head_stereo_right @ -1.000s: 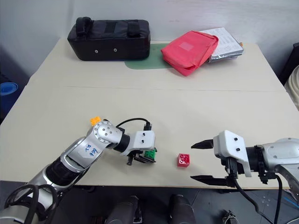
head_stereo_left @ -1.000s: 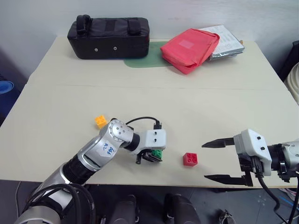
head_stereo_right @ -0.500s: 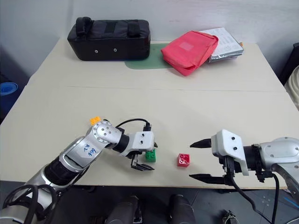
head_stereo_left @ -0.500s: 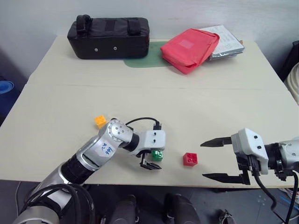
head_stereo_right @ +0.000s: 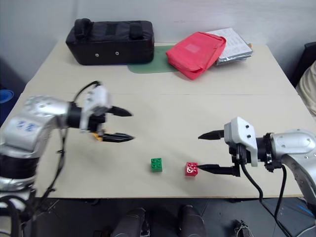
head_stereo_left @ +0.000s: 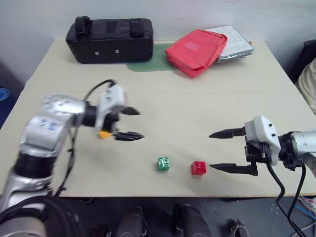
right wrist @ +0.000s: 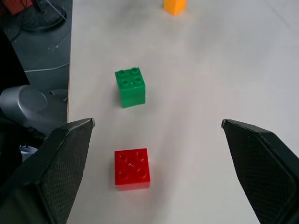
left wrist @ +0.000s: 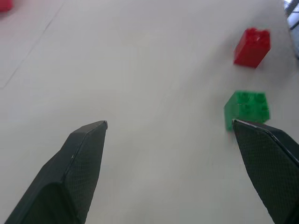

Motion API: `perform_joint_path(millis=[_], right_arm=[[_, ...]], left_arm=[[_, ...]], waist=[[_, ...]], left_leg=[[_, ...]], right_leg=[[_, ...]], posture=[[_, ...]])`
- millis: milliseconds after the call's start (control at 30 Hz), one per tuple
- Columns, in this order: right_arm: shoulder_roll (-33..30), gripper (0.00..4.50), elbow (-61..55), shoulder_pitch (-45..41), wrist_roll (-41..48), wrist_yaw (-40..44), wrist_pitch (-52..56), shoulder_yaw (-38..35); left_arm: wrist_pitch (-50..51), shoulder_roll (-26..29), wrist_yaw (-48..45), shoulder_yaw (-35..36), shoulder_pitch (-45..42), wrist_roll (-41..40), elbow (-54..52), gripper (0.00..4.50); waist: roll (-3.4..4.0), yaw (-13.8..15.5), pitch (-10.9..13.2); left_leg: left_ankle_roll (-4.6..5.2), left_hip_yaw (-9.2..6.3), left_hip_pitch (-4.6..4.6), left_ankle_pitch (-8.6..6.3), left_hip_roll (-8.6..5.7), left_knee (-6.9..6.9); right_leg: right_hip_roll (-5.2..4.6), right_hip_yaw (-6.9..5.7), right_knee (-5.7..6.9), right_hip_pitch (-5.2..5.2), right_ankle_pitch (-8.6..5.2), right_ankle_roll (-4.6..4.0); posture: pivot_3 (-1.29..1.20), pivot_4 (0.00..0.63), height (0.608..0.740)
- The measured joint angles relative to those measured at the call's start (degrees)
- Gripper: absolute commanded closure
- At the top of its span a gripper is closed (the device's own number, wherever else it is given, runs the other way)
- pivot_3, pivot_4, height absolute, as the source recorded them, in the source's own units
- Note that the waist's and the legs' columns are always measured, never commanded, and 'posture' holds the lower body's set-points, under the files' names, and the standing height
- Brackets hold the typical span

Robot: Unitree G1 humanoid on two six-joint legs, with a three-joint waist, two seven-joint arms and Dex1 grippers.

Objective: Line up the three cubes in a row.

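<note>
The green cube [head_stereo_left: 164, 164] and the red cube [head_stereo_left: 199, 168] sit side by side near the table's front edge, a small gap between them. The orange-yellow cube [head_stereo_left: 104, 134] lies further left and back, partly hidden behind my left gripper [head_stereo_left: 140, 124]. That gripper hovers open and empty above the table, pointing right. In the left wrist view the green cube [left wrist: 246, 108] shows beside one of its fingers [left wrist: 84, 154]. My right gripper [head_stereo_left: 211, 150] is open and empty just right of the red cube, pointing left. The red cube [right wrist: 132, 167] lies close ahead of its fingers.
A black bag [head_stereo_left: 109, 39] stands at the back left of the table [head_stereo_left: 197, 103]. A red fabric pouch [head_stereo_left: 197, 51] lies at the back right, half over a green mat [head_stereo_left: 145, 64] and a silvery packet [head_stereo_left: 236, 47].
My left gripper opened, let go of the green cube, then rose and swung left to above the orange cube. The green cube stays on the table. My right gripper edged toward the back of the table.
</note>
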Motion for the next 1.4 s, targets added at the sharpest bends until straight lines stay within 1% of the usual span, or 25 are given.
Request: perform_joint_path(millis=[33,133,200,233,267,367,433,500,633,733,800,933,967,1100,1200,1300,1400], right_arm=[[0.12,0.00,1.08,-0.75,0.00,0.60,0.00,0.38],[0.82,0.00,3.42,-3.87,-0.11,2.11,-0.25,2.06],[1.26,0.00,5.33,-6.20,-0.20,3.65,-1.12,3.16],[1.24,0.00,6.71,-6.53,-0.34,4.57,-1.31,3.46],[1.22,0.00,7.74,-6.64,-0.49,5.39,-1.37,3.62],[0.63,0.00,9.33,-7.32,-0.73,9.24,-2.35,4.12],[-0.06,0.00,10.34,-7.30,-0.78,11.04,-2.61,4.08],[-0.23,0.00,11.00,-7.13,-1.30,12.01,-3.13,3.91],[-0.28,0.00,10.90,-6.19,-2.01,12.55,-3.85,3.50],[-0.94,0.00,10.66,-2.97,-3.35,12.65,-5.16,2.81],[-1.63,0.00,10.11,0.92,-4.38,11.87,-6.06,0.56],[-1.70,0.00,6.96,4.64,-3.96,10.05,-5.43,-2.77],[-1.77,0.00,5.82,6.14,-3.83,9.39,-4.92,-4.16],[-1.77,0.00,2.02,10.52,-3.24,7.56,-3.60,-7.52],[-1.77,0.00,-0.08,13.45,-2.82,6.08,-2.33,-9.99],[-1.77,0.00,-1.59,14.67,-2.26,4.78,-1.44,-11.60],[-1.77,0.00,-2.25,14.88,-2.00,3.39,-0.99,-12.29]], left_arm=[[0.08,1.08,-0.37,4.08,4.32,-1.07,-0.21,0.03],[-1.05,1.33,1.28,15.85,16.27,-2.31,-2.20,0.03],[-5.02,0.33,2.76,24.90,27.57,-0.47,-1.56,0.03],[-6.98,-0.59,2.84,28.25,32.54,0.26,-0.32,0.03],[-8.53,-1.60,2.70,30.47,35.62,0.59,0.48,0.03],[-14.57,-3.56,2.71,36.84,42.76,0.59,1.31,0.03],[-17.48,-3.63,3.34,39.37,44.89,0.93,3.88,0.03],[-19.02,-3.58,4.15,40.40,44.93,0.99,5.73,0.03],[-19.43,-2.80,5.50,37.35,41.10,0.14,6.07,0.03],[-19.89,-1.39,5.71,30.77,35.12,-0.33,7.51,0.03],[-22.29,-1.16,6.37,22.49,26.76,2.15,12.67,0.03],[-24.68,-1.36,6.89,12.18,16.18,5.19,20.96,0.03],[-25.53,-1.71,7.05,9.33,12.12,6.52,23.99,0.03],[-27.97,-3.87,7.24,2.60,1.66,9.16,32.19,0.03],[-28.28,-6.06,6.75,-1.24,-3.52,10.27,37.07,0.03],[-28.95,-6.79,6.77,-4.22,-6.00,11.84,40.36,0.03],[-30.52,-7.00,7.44,-6.11,-7.26,13.66,43.29,0.55]], waist=[[0.00,-0.05,0.00],[0.00,-0.04,0.00],[0.01,-0.23,0.00],[0.00,-0.21,0.00],[-0.01,-0.18,0.00],[-0.02,0.67,0.02],[-0.02,0.88,0.01],[-0.02,1.08,0.01],[-0.01,1.32,0.01],[0.02,1.27,0.01],[0.11,1.41,-0.02],[0.10,0.91,-0.03],[0.10,1.06,-0.03],[0.09,1.32,-0.03],[0.07,1.32,-0.04],[0.05,1.16,-0.04],[0.04,1.18,-0.04]], left_leg=[[-0.01,-0.04,-0.02,0.00,0.01,0.00],[-0.01,-0.08,-0.01,-0.02,0.00,0.01],[-0.05,-0.07,0.04,-0.09,0.01,-0.01],[-0.09,-0.09,0.05,-0.12,0.04,-0.02],[-0.12,-0.08,0.04,-0.14,0.06,-0.03],[-0.18,-0.15,0.02,-0.29,0.04,-0.03],[-0.31,-0.15,0.03,-0.38,0.04,-0.03],[-0.36,-0.15,0.04,-0.43,0.04,-0.04],[-0.38,-0.15,0.04,-0.44,0.01,-0.07],[-0.35,-0.14,0.03,-0.43,-0.06,-0.13],[-0.24,-0.12,0.03,-0.35,-0.10,-0.15],[-0.14,-0.03,0.03,-0.27,-0.06,-0.14],[-0.14,-0.02,0.03,-0.27,-0.06,-0.14],[-0.14,0.05,0.01,-0.26,-0.01,-0.10],[-0.05,0.22,0.03,-0.21,0.01,-0.06],[-0.03,0.35,0.08,-0.21,0.02,-0.05],[-0.03,0.37,0.10,-0.21,0.05,-0.05]], right_leg=[[-0.02,-0.03,0.00,0.01,-0.01,-0.02],[-0.09,-0.04,-0.04,0.02,-0.01,-0.02],[-0.13,0.00,-0.17,0.00,-0.04,-0.07],[-0.12,-0.05,-0.22,0.02,-0.06,-0.11],[-0.11,-0.05,-0.23,-0.01,-0.07,-0.12],[-0.20,-0.08,-0.21,-0.06,-0.08,-0.16],[-0.22,-0.09,-0.19,-0.06,-0.10,-0.19],[-0.25,-0.09,-0.17,-0.07,-0.11,-0.22],[-0.32,-0.11,-0.15,-0.08,-0.11,-0.22],[-0.37,-0.12,-0.14,-0.10,-0.11,-0.22],[-0.37,-0.16,-0.10,-0.10,-0.11,-0.22],[-0.25,-0.11,0.03,-0.15,-0.10,-0.20],[-0.22,-0.14,0.04,-0.15,-0.10,-0.20],[-0.07,-0.11,0.19,-0.15,-0.08,-0.17],[-0.01,-0.07,0.19,-0.16,-0.04,-0.10],[0.02,-0.04,0.19,-0.16,-0.03,-0.07],[0.02,0.03,0.20,-0.17,-0.03,-0.07]], posture=[[0.00,0.150,0.740],[0.00,0.150,0.740],[0.00,0.150,0.740],[0.00,0.150,0.740],[0.00,0.150,0.740],[0.00,0.150,0.740],[0.00,0.150,0.740],[0.00,0.150,0.740],[0.00,0.150,0.740],[0.00,0.150,0.740],[0.00,0.150,0.740],[0.00,0.150,0.740],[0.00,0.150,0.740],[0.00,0.150,0.740],[0.00,0.150,0.740],[0.00,0.150,0.740],[0.00,0.150,0.740]])
